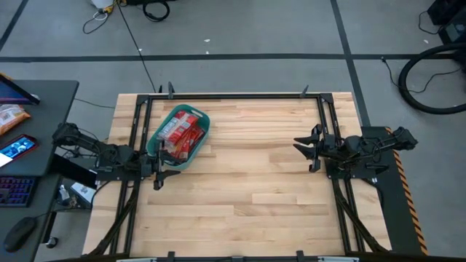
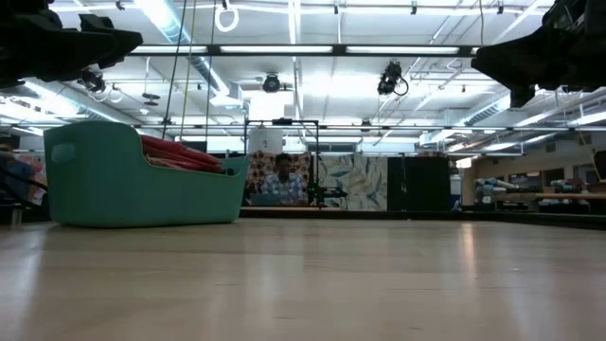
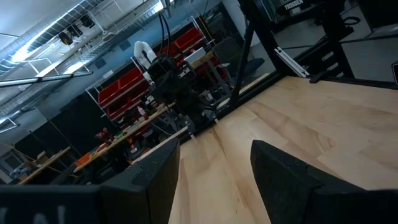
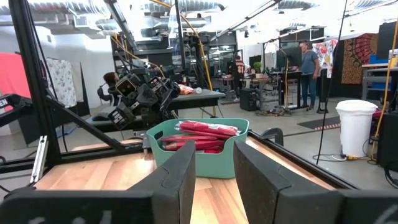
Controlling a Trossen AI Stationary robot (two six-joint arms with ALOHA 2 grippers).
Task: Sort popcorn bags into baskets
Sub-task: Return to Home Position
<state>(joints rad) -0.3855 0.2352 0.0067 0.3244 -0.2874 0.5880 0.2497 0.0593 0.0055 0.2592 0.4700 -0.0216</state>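
Left hand (image 1: pixel 161 168) and right hand (image 1: pixel 309 149) hang open, empty. Popcorn bags (image 1: pixel 180 133) lie in basket (image 1: pixel 207 121) beside left hand. Judgement: homing; no grasp needed.

Bright overhead ceiling lights (image 2: pixel 312 49), pale glare on the table (image 2: pixel 464 251), soft shadows

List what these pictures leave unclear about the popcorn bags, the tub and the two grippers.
- Count of the popcorn bags: in the high view they overlap and are too small; in the low view the teal tub's wall hides most.
- Bag print: too small in every view.
- The left gripper and the right gripper: the low view's top edge cuts off both.
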